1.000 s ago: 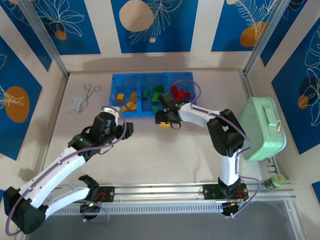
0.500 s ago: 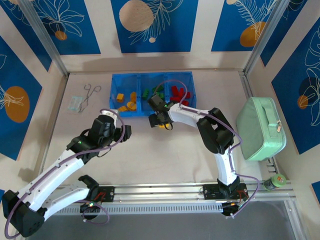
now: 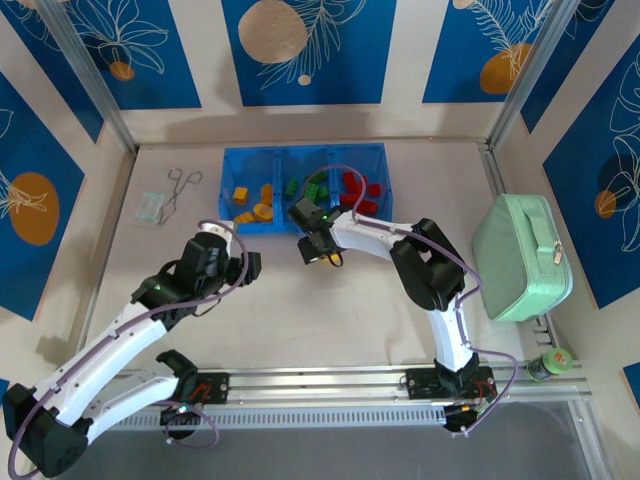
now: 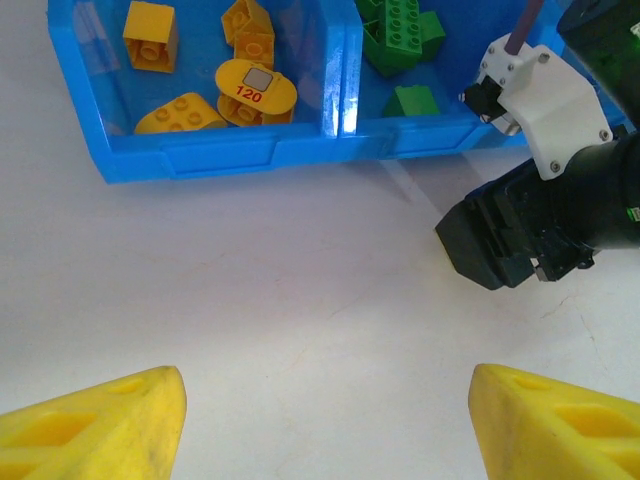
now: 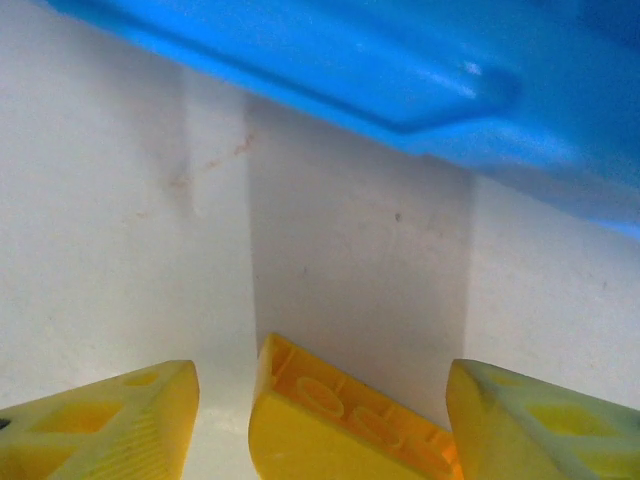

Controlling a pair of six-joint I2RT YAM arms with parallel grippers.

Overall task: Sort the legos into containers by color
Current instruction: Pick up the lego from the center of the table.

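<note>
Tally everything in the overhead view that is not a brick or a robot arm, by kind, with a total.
Blue three-compartment tray: 1
Mint-green zippered case: 1
Metal forceps: 1
Small clear packet: 1
Small green round item by the near right rail: 1
Total: 5

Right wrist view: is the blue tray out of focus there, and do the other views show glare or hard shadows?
Right wrist view: the blue tray is blurred, the yellow brick nearer the lens is sharper, and a grey shadow band crosses the table. Left wrist view: sharp, with white glare on the divider wall. Top external view: even light, only soft shadows.
</note>
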